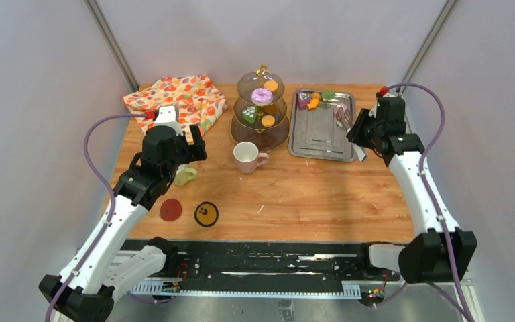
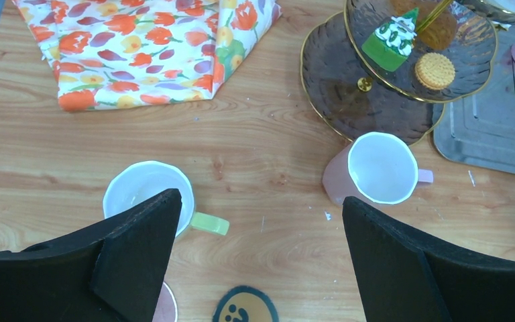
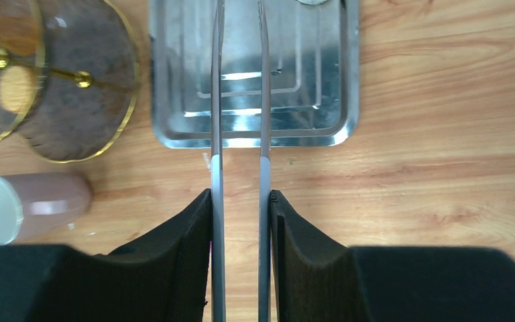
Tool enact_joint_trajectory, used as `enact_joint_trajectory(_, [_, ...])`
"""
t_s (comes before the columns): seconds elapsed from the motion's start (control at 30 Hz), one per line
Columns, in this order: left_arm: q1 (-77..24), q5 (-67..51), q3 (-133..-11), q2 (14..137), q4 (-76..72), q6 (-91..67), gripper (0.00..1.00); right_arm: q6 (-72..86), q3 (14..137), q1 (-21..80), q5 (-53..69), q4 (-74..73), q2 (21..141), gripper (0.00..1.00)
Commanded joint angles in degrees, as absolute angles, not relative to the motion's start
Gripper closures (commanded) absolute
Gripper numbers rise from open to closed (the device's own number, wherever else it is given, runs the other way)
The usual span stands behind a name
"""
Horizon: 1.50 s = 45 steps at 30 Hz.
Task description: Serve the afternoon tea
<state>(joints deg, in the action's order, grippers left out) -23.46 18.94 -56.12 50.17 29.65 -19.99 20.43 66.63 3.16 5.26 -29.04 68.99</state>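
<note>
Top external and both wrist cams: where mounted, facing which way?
Top external: above and behind the robot, looking down on the table; left arm, right arm show.
Left wrist: looks down past the open left pincer at the yellow-green mug and pink mug.
Right wrist: looks down along the tongs held in the right pincer, over the steel tray.
Shared: both wrist views catch the pink mug and stand.

From above, the yellow-green mug (image 1: 185,176) is mostly buried under the left arm (image 1: 149,176), and the pastries (image 1: 314,100) at the tray's (image 1: 322,134) far end are too tiny to tell apart. On the right wrist cam the tongs (image 3: 217,100) run off the top edge, tips unseen, and the stand (image 3: 74,114) is blurry and chopped at the left.
</note>
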Motion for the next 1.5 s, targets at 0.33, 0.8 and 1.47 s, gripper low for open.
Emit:
enact_joint_trajectory(0.33, [-23.73, 19.72, -56.96, 52.38, 26.89, -19.64, 0.05, 10.3, 73.98, 2.37, -7.16, -30.85, 84.87, 0.61])
enact_joint_trajectory(0.8, [-23.65, 20.74, -57.3, 53.45, 26.63, -19.17, 0.05, 8.81, 74.22, 2.47, -5.69, -27.74, 93.24, 0.57])
enact_joint_trajectory(1.47, [-23.69, 21.45, -57.67, 53.53, 27.07, -19.13, 0.05, 7.65, 79.8, 2.46, -4.23, -25.25, 99.64, 0.57])
